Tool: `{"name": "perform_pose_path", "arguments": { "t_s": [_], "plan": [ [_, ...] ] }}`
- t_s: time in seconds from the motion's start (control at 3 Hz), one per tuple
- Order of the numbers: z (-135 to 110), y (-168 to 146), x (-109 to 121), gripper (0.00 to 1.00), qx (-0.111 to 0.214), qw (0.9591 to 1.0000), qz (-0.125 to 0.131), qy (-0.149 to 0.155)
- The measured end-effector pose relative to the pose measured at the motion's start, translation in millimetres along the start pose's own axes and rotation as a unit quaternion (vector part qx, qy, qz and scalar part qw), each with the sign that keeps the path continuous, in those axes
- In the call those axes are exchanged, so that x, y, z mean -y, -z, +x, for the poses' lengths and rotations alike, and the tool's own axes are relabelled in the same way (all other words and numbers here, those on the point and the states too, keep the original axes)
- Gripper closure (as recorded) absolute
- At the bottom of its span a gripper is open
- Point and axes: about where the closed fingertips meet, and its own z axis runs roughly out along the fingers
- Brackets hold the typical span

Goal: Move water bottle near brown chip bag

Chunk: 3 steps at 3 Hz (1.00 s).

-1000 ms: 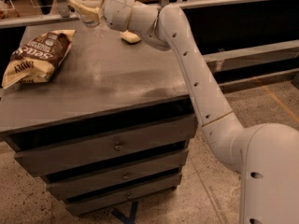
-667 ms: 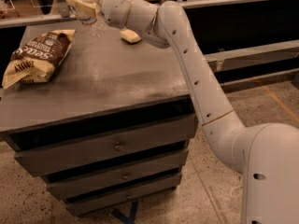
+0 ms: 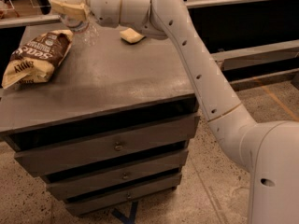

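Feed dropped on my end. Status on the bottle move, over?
Gripper at table back-left, holding up water bottle. Bottle close by brown chip bag top corner. Nothing between them; yellow sponge off right.

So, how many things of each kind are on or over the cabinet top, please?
brown chip bag: 1
water bottle: 1, held in the gripper above the top's back left
yellow sponge wedge: 1
Total: 3
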Motion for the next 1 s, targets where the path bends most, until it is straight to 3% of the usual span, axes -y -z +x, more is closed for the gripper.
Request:
{"name": "perform_pose_path", "arguments": {
  "t_s": [0.33,0.67,1.0],
  "plan": [
    [7.3,-20.9,-22.3,1.00,0.025,0.9991,-0.034,0.005],
    [13.8,-48.6,-36.6,1.00,0.037,0.9928,-0.089,0.070],
    [16.1,-63.0,-41.1,1.00,0.029,0.9798,-0.154,0.124]
  ]
}}
